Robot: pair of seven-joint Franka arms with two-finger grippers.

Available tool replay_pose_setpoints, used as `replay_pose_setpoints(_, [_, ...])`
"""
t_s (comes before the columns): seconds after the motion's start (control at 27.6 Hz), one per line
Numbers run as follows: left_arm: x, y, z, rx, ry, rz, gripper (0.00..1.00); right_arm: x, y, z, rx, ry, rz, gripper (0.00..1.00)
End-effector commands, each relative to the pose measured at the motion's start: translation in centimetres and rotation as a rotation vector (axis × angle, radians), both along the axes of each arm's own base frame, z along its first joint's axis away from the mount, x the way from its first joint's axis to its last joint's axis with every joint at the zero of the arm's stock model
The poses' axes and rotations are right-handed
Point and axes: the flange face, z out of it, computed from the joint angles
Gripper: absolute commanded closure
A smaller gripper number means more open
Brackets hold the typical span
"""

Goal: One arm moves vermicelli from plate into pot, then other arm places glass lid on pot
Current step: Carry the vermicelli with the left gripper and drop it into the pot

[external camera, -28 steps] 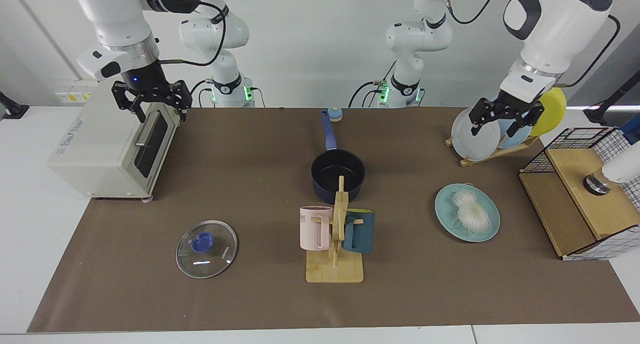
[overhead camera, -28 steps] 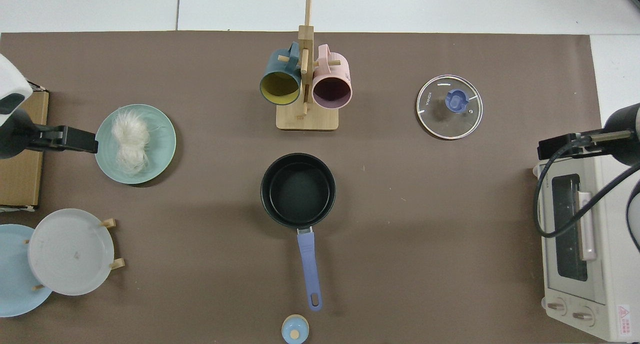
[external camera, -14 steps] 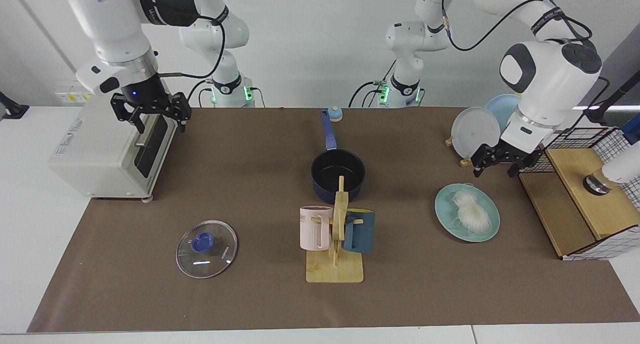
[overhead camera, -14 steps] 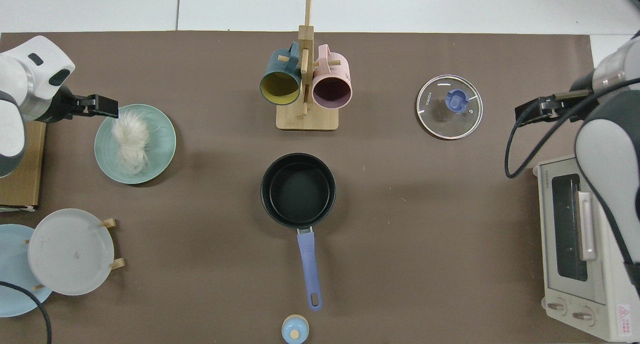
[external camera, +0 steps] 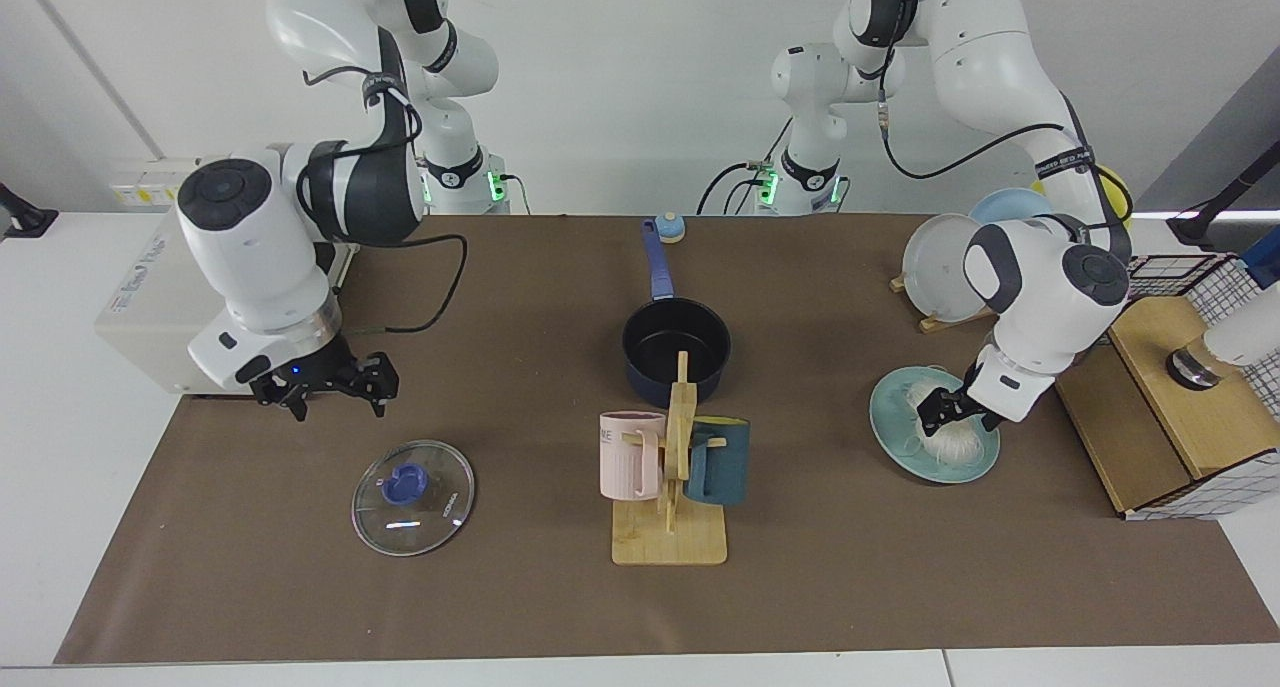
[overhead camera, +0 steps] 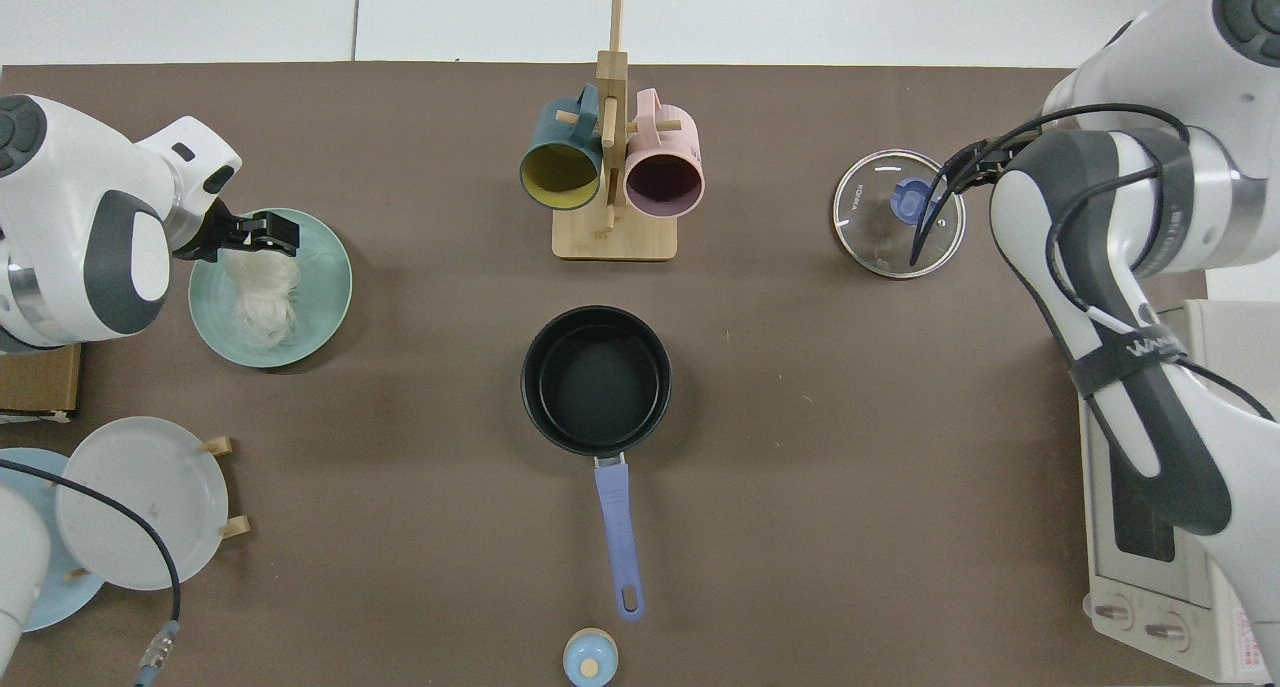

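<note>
On the teal plate (external camera: pixel 898 435) sits the vermicelli (external camera: pixel 950 445), untouched, with the left gripper (external camera: pixel 958 416) right over it, fingers apart. First step: the grab. Next, I'd say, close on the bundle and carry it to the empty pot (external camera: pixel 676 348). Right gripper (external camera: pixel 327 391) hovers open beyond the glass lid (external camera: pixel 412 483).

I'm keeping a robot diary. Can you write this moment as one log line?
left gripper: open, at vermicelli on plate | right gripper: open, above glass lid | pot: empty
</note>
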Motion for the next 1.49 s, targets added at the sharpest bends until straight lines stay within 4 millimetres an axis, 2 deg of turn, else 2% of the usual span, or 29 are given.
replay_pose_setpoints(0.0, [-0.9,0.3,-2.4,-0.003,-0.029,0.006,0.0,2.4,0.1,-3.5,-0.008,-0.035,0.002,0.02])
replay_pose_setpoints(0.04, [-1.1,0.2,-2.7,-0.003,-0.024,0.004,0.0,2.7,0.2,-4.5,-0.007,-0.032,0.001,0.02])
replay_pose_setpoints(0.18, [-1.8,0.1,-3.9,-0.005,0.009,-0.001,0.02,3.1,1.1,-6.7,0.001,-0.029,0.012,0.02])
replay_pose_setpoints(0.22, [-1.9,0.0,-3.9,-0.003,0.017,-0.003,0.18,3.2,1.1,-7.0,0.001,-0.027,0.012,0.02])
replay_pose_setpoints(0.25, [-2.0,-0.1,-3.9,-0.003,0.026,-0.005,0.4,3.2,1.2,-7.3,0.002,-0.022,0.013,0.02])
replay_pose_setpoints(0.33, [-2.2,-0.1,-3.7,-0.004,0.051,-0.002,0.91,3.2,1.3,-7.6,0.003,-0.019,0.015,0.02])
replay_pose_setpoints(0.36, [-2.2,-0.1,-3.3,-0.005,0.06,0.002,1.0,3.2,1.3,-7.9,0.004,-0.018,0.016,0.02])
replay_pose_setpoints(0.51, [-1.4,-0.4,-1.1,-0.013,0.074,0.034,1.0,3.2,1.7,-8.3,0.015,-0.017,0.023,0.02])
replay_pose_setpoints(0.69, [-0.9,-1.5,2.3,-0.028,0.074,0.09,1.0,3.3,3.3,-9.3,0.038,-0.01,0.047,0.02])
replay_pose_setpoints(0.83, [-1.9,-4.2,6.4,-0.051,0.07,0.12,1.0,3.3,3.9,-10.3,0.044,0.0,0.061,0.02])
replay_pose_setpoints(0.98, [-3.4,-8.7,10.8,-0.091,0.056,0.188,1.0,3.4,3.7,-11.0,0.042,0.004,0.074,0.02])
replay_pose_setpoints(1.09, [-4.8,-13.3,12.9,-0.109,0.065,0.209,1.0,3.4,3.4,-11.2,0.041,0.004,0.082,0.02])
replay_pose_setpoints(1.23, [-6.6,-20.1,13.5,-0.135,0.082,0.233,1.0,3.3,3.9,-11.2,0.043,0.006,0.086,0.02])
replay_pose_setpoints(1.41, [-9.0,-27.0,13.5,-0.176,0.101,0.199,1.0,3.3,2.6,-11.7,0.045,-0.003,0.074,0.03])
replay_pose_setpoints(1.45, [-9.8,-28.7,13.3,-0.192,0.105,0.178,1.0,3.3,2.5,-11.7,0.043,-0.005,0.074,0.07])
